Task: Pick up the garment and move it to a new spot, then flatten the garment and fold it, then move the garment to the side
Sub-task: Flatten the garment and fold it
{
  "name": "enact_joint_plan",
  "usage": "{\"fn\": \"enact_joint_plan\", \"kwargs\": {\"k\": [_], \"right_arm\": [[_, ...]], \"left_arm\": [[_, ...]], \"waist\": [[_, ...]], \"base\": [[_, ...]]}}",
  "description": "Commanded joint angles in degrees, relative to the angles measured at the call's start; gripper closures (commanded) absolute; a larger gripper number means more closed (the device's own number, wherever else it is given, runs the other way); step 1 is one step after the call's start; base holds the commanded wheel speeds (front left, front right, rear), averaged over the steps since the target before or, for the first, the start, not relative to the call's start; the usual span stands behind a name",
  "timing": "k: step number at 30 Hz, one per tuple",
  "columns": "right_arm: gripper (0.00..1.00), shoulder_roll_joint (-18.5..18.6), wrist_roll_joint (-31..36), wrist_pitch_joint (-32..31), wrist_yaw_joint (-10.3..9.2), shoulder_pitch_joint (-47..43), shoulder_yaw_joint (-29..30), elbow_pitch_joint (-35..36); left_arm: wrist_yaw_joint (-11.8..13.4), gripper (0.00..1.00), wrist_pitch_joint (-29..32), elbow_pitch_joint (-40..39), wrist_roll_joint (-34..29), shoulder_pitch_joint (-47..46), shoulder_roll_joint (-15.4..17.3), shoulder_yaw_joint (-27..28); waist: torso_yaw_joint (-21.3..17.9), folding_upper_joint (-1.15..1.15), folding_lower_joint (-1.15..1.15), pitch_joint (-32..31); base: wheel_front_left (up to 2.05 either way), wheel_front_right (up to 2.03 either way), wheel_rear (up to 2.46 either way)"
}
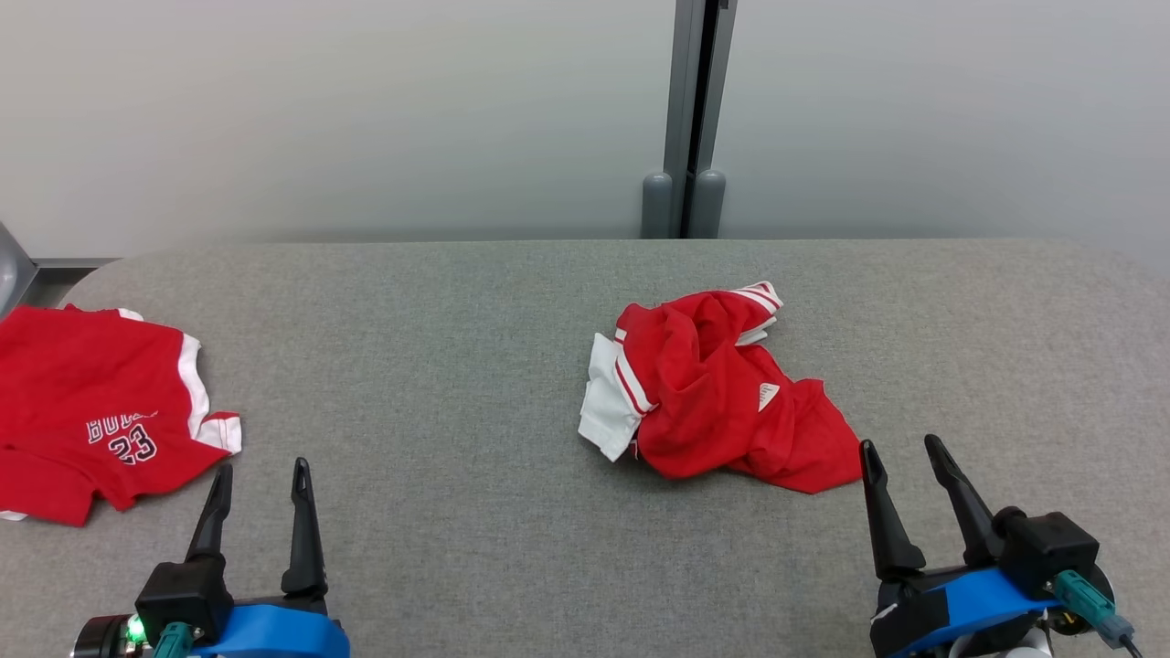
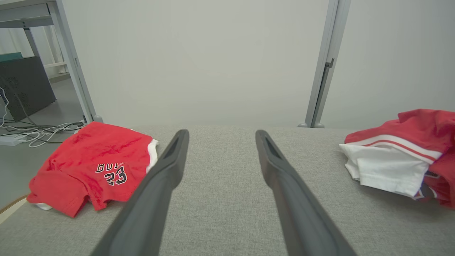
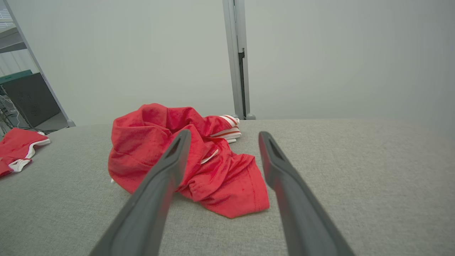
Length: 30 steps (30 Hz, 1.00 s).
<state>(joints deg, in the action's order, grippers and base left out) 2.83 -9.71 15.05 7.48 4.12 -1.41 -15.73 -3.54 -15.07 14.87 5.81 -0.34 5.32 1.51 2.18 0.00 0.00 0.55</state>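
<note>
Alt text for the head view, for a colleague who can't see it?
A crumpled red-and-white garment lies on the grey table; a red jersey numbered 23 lies far left. The left gripper and right gripper sit open and empty in front.

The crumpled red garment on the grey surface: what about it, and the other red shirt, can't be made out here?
Crumpled red garment: its shape and type, head view; its own folds hide them.
White label on it: too small to read, head view.
Red 23 shirt: cut off by the head view's left edge; a fold hides the end of the word above the number.
</note>
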Motion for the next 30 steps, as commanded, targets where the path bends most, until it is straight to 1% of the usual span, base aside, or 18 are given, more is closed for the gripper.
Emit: {"fn": "enact_joint_plan", "kwargs": {"k": [1,13,22,26,30], "right_arm": [[0.0,0.1,0.2,0.2,0.03,-0.6,0.1,-0.1],[0.0,0.1,0.3,0.2,0.03,-0.6,-0.1,-0.3],[0.0,0.1,0.3,0.2,0.02,-0.5,-0.2,-0.5],[0.0,0.1,0.3,0.2,0.03,0.3,-0.6,-0.6],[0.0,0.1,0.4,0.2,0.03,1.6,-1.3,-0.3]], "left_arm": [[-0.2,0.0,-0.2,0.2,-0.3,-0.5,0.0,0.5],[-0.7,0.0,-0.2,0.4,-0.8,-0.6,-0.8,1.1],[-1.4,0.0,-0.2,1.5,-1.4,-1.7,-0.8,1.7],[-2.1,0.0,-0.2,3.3,-2.4,-4.9,-1.0,-0.8],[-3.1,0.0,-0.2,7.3,-3.1,-11.5,-0.5,-4.3]], "waist": [[0.0,0.0,0.0,0.0],[0.1,0.0,0.0,-0.1],[0.1,0.0,0.0,-0.1],[-0.2,0.0,0.0,0.5],[-1.4,0.0,0.0,1.7]], "base": [[0.0,0.0,0.0],[0.0,0.0,0.0],[0.0,0.0,0.0],[0.0,0.0,0.0],[0.0,0.0,0.0]]}}
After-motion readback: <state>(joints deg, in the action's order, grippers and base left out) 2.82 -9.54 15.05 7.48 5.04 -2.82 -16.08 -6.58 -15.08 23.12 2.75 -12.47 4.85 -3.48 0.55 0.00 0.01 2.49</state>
